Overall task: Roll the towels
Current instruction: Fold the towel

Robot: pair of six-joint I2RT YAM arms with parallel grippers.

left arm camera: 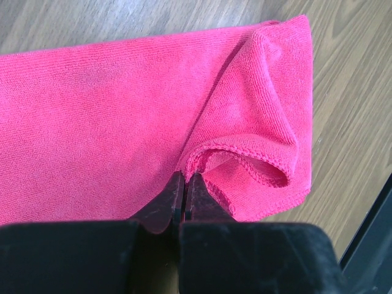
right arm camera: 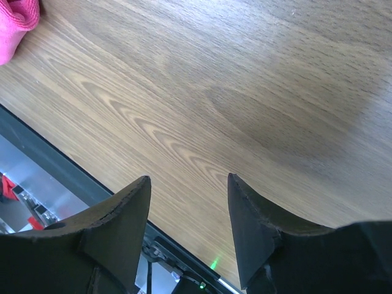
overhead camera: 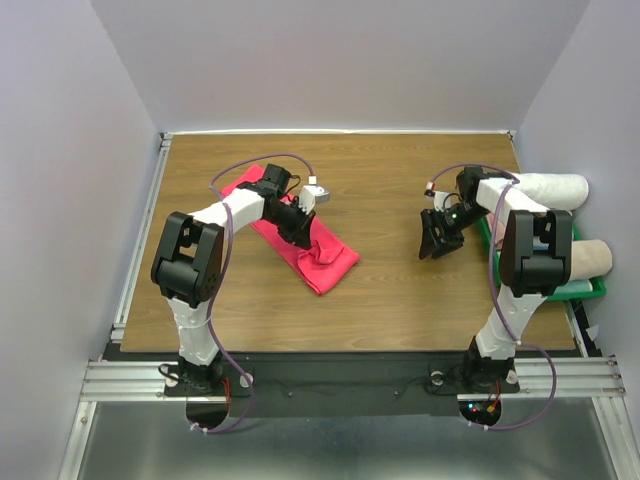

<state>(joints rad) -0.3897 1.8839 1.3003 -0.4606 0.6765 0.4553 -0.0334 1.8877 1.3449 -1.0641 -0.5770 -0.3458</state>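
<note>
While left end effector (left arm camera: 185, 187) pinches the towel (left arm camera: 92, 122), right end effector (right arm camera: 188, 184) gapes near a tray (overhead camera: 592, 289).

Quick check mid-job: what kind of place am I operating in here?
Likely a lab test cell, not a home: plain white panels box in a wood-grain table mounted on aluminium rails, with a green bin of rolled towels alongside.
</note>
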